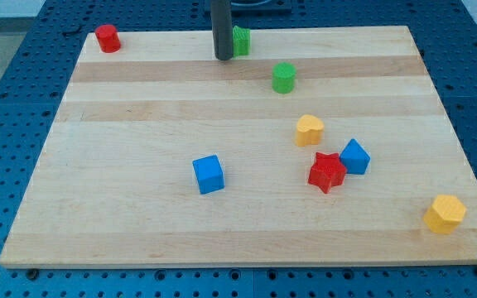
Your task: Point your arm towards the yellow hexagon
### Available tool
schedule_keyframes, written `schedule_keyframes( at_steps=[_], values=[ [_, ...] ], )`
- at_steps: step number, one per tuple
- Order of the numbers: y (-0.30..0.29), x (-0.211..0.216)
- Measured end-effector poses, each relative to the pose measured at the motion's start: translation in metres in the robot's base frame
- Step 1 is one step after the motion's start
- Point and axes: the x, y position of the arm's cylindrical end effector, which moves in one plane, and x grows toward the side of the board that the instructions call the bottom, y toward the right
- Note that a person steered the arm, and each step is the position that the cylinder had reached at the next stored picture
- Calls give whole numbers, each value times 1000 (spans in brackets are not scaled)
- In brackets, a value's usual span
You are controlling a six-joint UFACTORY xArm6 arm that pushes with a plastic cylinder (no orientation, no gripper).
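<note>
The yellow hexagon (445,213) lies near the board's bottom right corner. My tip (223,57) is at the view's top centre, far from it, touching or just left of a green block (241,40) that the rod partly hides. A green cylinder (284,77) sits right and below the tip. A yellow heart-shaped block (309,130) lies mid-right. A red star (327,172) touches a blue block (354,156) on its right. A blue cube (209,175) lies at the centre bottom. A red cylinder (108,38) stands at the top left corner.
The wooden board (122,149) rests on a blue perforated table (7,99). The yellow hexagon is close to the board's right and bottom edges.
</note>
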Motion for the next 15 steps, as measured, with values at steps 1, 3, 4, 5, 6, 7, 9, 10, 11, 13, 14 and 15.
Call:
schedule_keyframes(
  at_steps=[1,3,4,5,6,7,9,10,11,13,14,15],
  values=[
    [0,-12],
    [-12,24],
    [-13,38],
    [-21,46],
    [-42,89],
    [-43,143],
    [-41,151],
    [-41,174],
    [-79,193],
    [-121,283],
    [-119,298],
    [-119,298]
  ],
)
